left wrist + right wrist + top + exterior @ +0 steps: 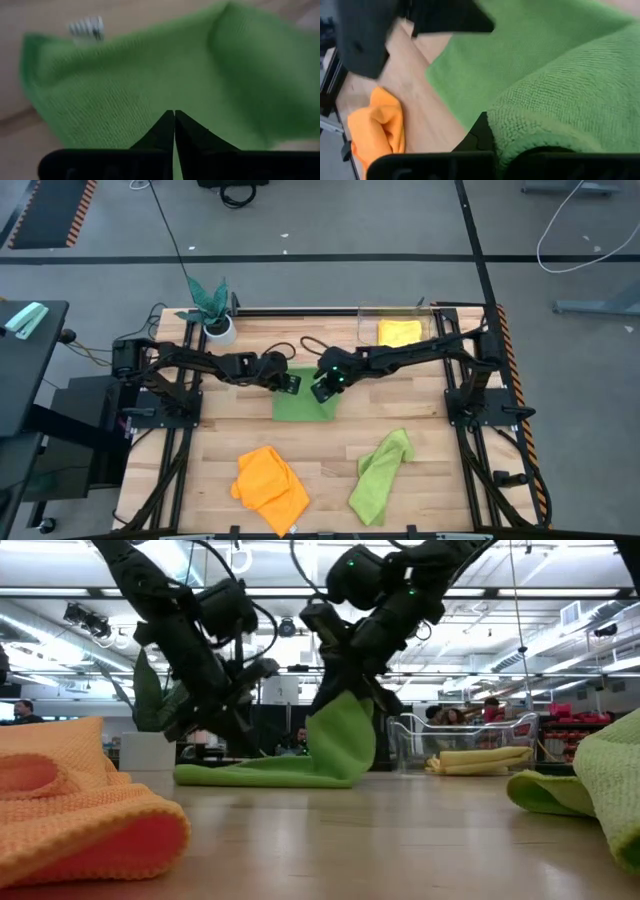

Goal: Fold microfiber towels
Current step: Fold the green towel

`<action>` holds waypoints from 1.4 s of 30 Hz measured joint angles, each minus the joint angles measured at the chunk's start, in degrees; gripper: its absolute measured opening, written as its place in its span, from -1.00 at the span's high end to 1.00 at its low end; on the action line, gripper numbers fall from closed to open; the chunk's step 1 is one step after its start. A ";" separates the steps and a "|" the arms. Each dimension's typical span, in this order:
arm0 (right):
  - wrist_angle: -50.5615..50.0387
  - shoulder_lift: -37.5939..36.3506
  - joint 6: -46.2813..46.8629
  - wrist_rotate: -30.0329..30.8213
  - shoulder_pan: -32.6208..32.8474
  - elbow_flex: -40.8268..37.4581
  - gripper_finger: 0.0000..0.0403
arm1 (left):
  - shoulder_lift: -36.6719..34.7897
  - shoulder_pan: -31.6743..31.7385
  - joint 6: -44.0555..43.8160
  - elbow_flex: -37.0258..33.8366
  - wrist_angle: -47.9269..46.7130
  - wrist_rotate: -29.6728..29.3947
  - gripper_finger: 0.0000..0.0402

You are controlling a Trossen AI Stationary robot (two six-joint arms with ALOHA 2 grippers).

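Four fuzzy microfiber cloths on the wood table. The darker green square towel [303, 406] sits mid-table, mostly flat, but one edge is pulled up off the wood into a raised flap (clearest from the low view). The crumpled orange microfiber towel [270, 486] lies in a loose heap at the front left. The lime green microfiber towel [380, 474] is bunched into a long rumpled strip at the front right. The folded yellow microfiber towel [399, 332] lies flat at the back right.
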 joint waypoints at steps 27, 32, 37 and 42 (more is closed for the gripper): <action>3.16 0.56 -5.66 -3.39 -1.75 5.80 1.00 | -19.55 1.04 -2.42 -0.09 -27.41 -3.86 0.92; -0.60 0.57 -7.66 -3.19 -3.57 8.47 1.00 | -18.23 -0.20 -3.51 -0.09 -29.03 -4.07 0.97; -4.46 0.60 -7.94 -1.97 -4.08 8.49 1.00 | -14.94 -0.03 -3.87 -0.09 -28.82 -4.06 0.93; -7.15 0.59 -9.34 -0.54 -3.67 7.89 1.00 | -8.70 -0.85 -2.68 -0.05 -21.46 -1.85 0.97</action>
